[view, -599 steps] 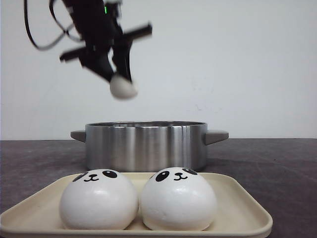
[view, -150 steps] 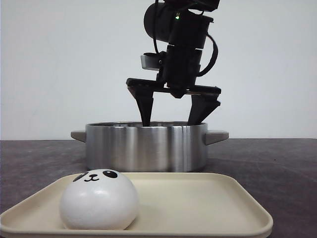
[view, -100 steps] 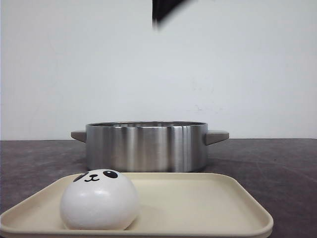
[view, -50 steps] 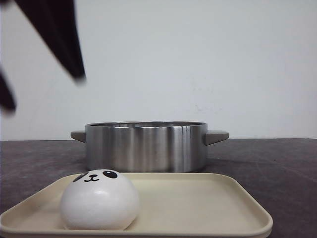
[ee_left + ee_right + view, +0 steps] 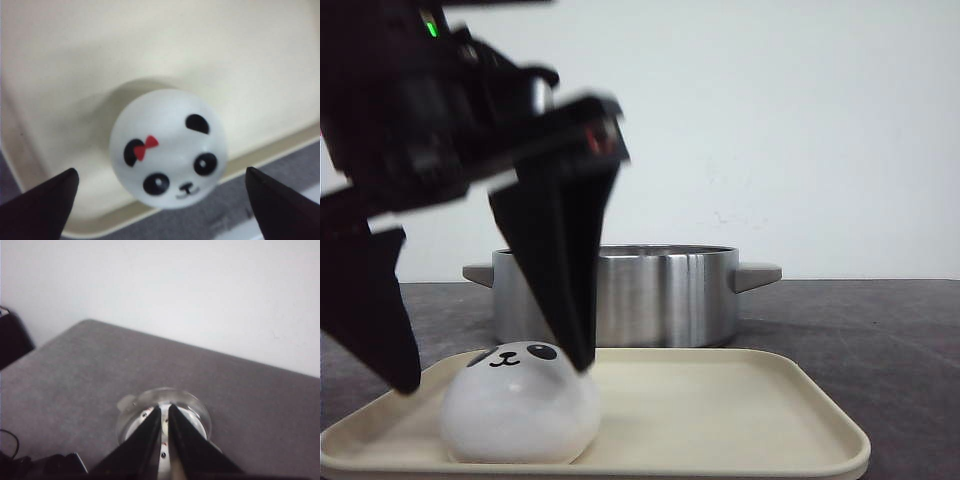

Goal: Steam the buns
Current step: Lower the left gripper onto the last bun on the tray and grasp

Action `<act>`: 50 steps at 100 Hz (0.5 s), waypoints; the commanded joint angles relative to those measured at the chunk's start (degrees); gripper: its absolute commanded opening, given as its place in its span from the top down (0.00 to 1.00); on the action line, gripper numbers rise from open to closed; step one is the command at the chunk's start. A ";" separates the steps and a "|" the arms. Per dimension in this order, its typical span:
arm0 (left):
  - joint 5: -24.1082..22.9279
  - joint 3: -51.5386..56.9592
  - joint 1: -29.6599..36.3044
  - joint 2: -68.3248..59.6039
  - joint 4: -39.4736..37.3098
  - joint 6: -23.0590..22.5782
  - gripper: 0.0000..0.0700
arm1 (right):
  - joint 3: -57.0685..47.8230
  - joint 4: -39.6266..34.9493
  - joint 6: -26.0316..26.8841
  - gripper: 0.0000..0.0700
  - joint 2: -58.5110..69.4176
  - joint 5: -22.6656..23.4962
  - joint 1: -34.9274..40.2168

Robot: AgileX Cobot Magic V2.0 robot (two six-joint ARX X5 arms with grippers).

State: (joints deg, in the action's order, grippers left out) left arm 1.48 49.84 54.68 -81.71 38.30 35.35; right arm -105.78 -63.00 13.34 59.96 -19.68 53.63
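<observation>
Left tool (image 5: 485, 375) open wide, I straddle last panda bun (image 5: 168, 148) on tray (image 5: 740, 410), centred for grasp. Right tool (image 5: 165, 416) closed, empty, parked clear.

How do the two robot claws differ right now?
The left gripper is spread wide, its fingers either side of the panda bun on the cream tray; the right gripper has its fingers nearly pressed together. The left gripper is low over the bun, not yet squeezing it; the right gripper is high above the table, over a round steel pot, holding nothing. Both have dark, pointed fingers.
</observation>
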 commanded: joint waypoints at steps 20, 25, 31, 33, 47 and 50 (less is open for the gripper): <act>-0.04 0.87 0.74 -3.96 -2.10 0.28 0.00 | -1.14 -1.81 1.31 0.98 0.59 -0.09 0.63; -0.17 0.87 0.74 -4.00 -1.92 0.28 0.05 | -1.14 -1.86 1.31 0.98 0.59 -0.09 0.63; -0.15 0.87 0.74 -4.00 -1.81 0.28 0.27 | -1.16 -1.86 1.31 0.98 0.52 -0.09 0.63; -0.15 0.87 0.74 -4.00 -1.77 0.28 0.37 | -1.14 -1.86 1.31 0.98 0.55 -0.07 0.63; -0.17 0.87 0.76 -4.00 -1.79 -0.11 1.00 | -1.16 -1.86 1.57 0.98 0.55 -0.07 0.63; -0.17 0.87 0.81 -4.00 -1.95 -0.24 0.99 | -1.14 -1.86 1.64 0.98 0.55 -0.07 0.63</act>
State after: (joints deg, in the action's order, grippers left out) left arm 1.43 49.87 54.68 -84.68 36.60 35.38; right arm -105.75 -65.34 13.96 60.07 -19.66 53.63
